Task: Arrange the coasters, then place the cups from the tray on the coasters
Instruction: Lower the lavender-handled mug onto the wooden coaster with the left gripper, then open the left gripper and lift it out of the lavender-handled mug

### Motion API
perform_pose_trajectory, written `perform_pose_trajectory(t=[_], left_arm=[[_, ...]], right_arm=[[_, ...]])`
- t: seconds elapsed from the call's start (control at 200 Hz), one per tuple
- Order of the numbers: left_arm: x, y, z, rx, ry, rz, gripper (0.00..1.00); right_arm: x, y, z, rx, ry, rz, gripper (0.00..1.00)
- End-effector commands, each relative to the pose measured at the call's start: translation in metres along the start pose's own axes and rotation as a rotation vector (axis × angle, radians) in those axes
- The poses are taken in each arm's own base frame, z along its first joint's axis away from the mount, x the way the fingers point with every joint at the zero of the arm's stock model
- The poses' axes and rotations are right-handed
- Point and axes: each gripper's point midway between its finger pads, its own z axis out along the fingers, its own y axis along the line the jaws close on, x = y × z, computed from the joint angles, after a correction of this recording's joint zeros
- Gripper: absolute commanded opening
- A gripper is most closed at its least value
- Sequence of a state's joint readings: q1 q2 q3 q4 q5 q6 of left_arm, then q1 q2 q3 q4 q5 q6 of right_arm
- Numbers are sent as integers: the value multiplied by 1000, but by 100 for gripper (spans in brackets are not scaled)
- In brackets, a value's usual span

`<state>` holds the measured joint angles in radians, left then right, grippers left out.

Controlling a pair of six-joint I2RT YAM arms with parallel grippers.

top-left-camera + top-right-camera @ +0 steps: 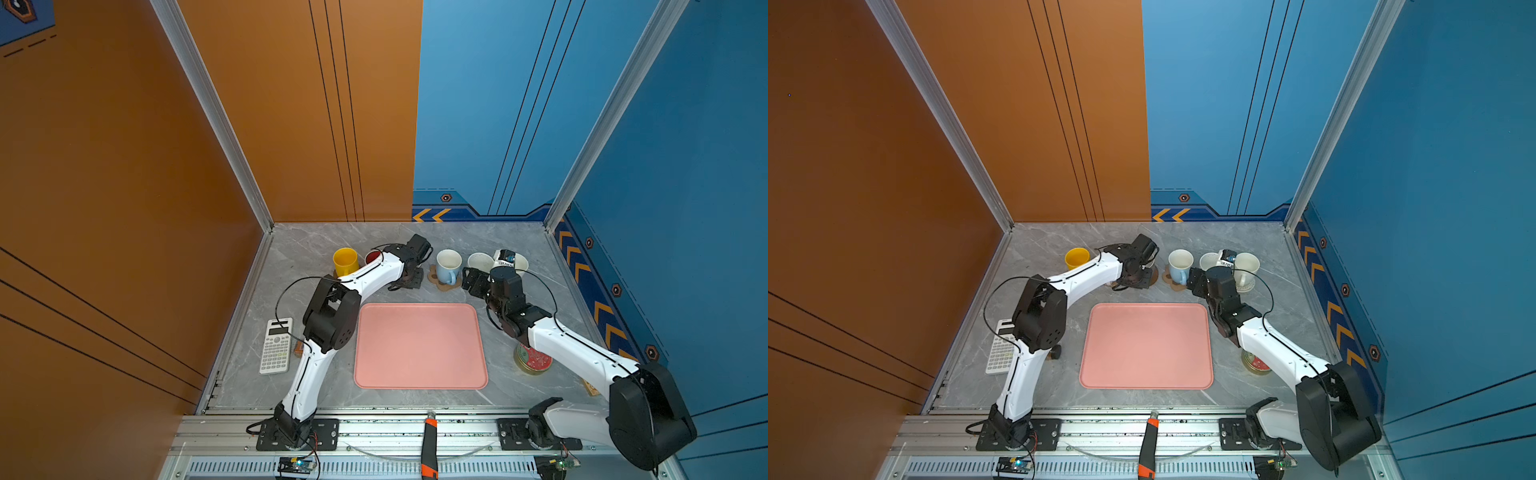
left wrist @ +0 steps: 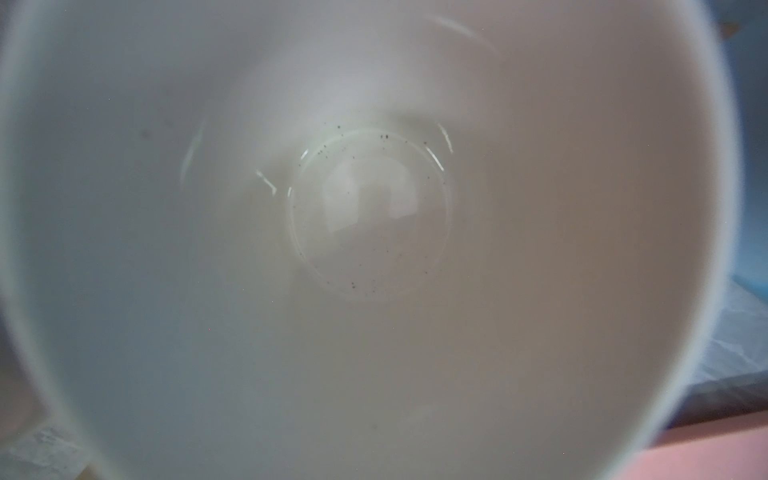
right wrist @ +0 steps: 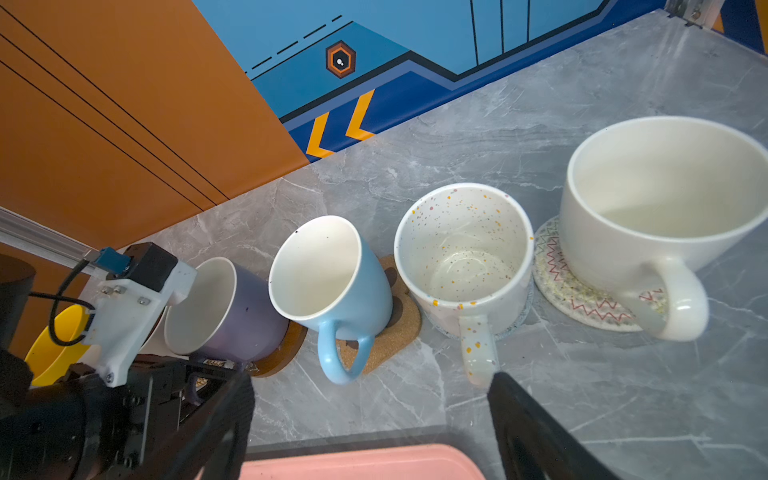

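Closest to my bases, behind both grippers, the pink tray [image 1: 419, 345] lies flat on the table [image 1: 316, 241]. My right gripper [image 3: 372, 380] hangs just past the tray's far edge, jaws spread wide with nothing between them. Straight ahead of it the light blue mug [image 3: 332, 274] stands on the paw-shaped coaster [image 3: 395, 332], its handle pointing back toward the gap of my jaws. Just to the right of that, the speckled mug [image 3: 465, 249] sits on the grey-blue coaster [image 3: 515, 330], of which only an edge shows, and its handle ends close beside one of my right gripper's fingers [image 3: 519, 415]. Further right, the cream-white mug [image 3: 665, 199] rests on the cream woven coaster [image 3: 573, 291]. Left of my right gripper, my left gripper [image 3: 208, 368] is closed tight at the handle of the lilac mug [image 3: 245, 316], which sits on a brown disc coaster [image 3: 282, 353]; the mug's pale inside fills my left wrist view. Left of that gripper, alongside my left forearm, stand the white mug with red inside [image 1: 372, 257] and, beyond it, the yellow mug [image 1: 345, 261]. All six mugs form one row ahead of my grippers, off the tray.
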<state>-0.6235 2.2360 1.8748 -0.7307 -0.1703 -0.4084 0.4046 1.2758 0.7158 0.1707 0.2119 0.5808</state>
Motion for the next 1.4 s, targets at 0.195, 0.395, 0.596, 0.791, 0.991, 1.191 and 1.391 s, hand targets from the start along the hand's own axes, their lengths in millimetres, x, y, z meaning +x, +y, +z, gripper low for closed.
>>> perform_pose_trajectory(t=[0.195,0.395,0.596,0.791,0.991,1.191,1.391], left_arm=[[-16,-1,-8,28,-30,-22,27],[-15,-2,-13,35,-30,-21,39],[-18,-2,-27,45,-49,-21,55],[-20,-7,-51,69,-84,-15,71],[-22,-3,-91,75,-148,7,78],[-22,6,-140,110,-277,15,85],[-12,32,-185,103,-415,13,93]], right_arm=[[-2,-2,1,10,9,-15,87],[-3,-2,0,10,11,-15,87],[-3,-2,-2,12,11,-18,88],[-5,-8,-6,34,0,-31,91],[-7,-16,-11,72,-10,-46,95],[-12,-21,-18,88,-38,-44,98],[-18,-19,-26,69,-65,-40,100]])
